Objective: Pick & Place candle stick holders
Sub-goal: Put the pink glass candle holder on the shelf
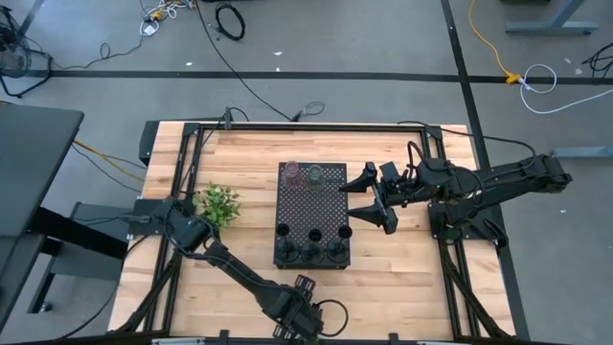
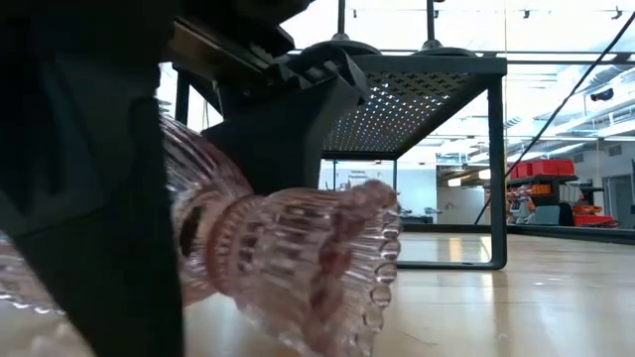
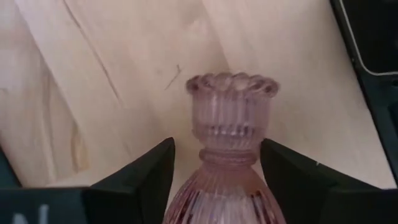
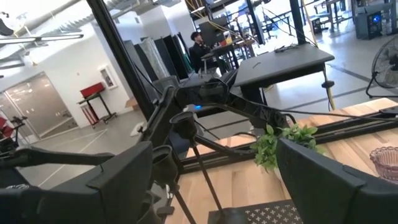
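While the left gripper (image 3: 217, 180) brackets a pink glass cup (image 3: 229, 134), the right gripper (image 1: 369, 199) waits open.
Jaws flank the cup's waist at the table's six o'clock edge, contact unclear; the right one hovers at the tray's (image 1: 311, 196) three o'clock.

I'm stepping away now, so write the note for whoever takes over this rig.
Left gripper: at the table's near edge, fingers either side of a pink glass cup lying on the wood; a firm grip is not clear.
Right gripper: open, empty, beside the black tray.
Done, apparently: three black stick holders along the tray's near edge, two glass cups at its far edge.
Left: bring the pink cup to the tray.
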Robot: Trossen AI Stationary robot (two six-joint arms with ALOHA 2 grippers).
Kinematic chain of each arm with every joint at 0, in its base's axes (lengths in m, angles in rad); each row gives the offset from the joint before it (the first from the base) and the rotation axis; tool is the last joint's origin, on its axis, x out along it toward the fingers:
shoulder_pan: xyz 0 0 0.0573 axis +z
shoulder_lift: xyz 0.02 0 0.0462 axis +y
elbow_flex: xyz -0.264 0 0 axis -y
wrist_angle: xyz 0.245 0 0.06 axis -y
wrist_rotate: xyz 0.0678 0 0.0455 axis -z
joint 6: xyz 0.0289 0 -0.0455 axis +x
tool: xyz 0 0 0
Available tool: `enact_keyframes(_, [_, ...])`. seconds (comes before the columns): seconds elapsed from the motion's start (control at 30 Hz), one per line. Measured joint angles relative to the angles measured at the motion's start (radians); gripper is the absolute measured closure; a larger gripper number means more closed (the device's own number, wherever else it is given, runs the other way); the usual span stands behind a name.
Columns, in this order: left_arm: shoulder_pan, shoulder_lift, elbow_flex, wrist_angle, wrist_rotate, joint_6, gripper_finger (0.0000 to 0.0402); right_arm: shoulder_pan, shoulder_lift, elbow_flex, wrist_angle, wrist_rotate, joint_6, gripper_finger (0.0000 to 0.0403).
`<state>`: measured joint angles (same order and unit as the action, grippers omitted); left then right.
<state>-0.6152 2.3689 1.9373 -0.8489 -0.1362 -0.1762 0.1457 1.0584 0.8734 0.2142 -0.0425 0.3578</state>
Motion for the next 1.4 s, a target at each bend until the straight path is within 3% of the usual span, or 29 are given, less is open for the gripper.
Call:
enact_keyframes(0.23, [0.000,-0.005,0.000,-0.012,0.009,-0.066,0.0259,0.000,0.000,0.000,-0.008,0.000,0.000,0.0064])
enact_keyframes(0.53, [-0.018,-0.007,0.010,-0.025,0.005,-0.076,0.0263,0.000,0.000,0.000,-0.014,0.000,0.000,0.0064])
enact_keyframes(0.73, [-0.050,-0.075,0.010,-0.072,-0.031,-0.119,0.0264,0.000,0.000,0.000,-0.037,0.000,0.000,0.0064])
enact_keyframes(1.1, [-0.150,-0.315,0.011,-0.059,-0.187,-0.153,0.0264,0.000,0.000,0.000,-0.037,0.000,0.000,0.0064])
enact_keyframes(1.4, [-0.238,-0.500,0.011,-0.038,-0.491,-0.073,0.0264,0.000,0.000,0.000,-0.035,0.027,0.008,0.0064])
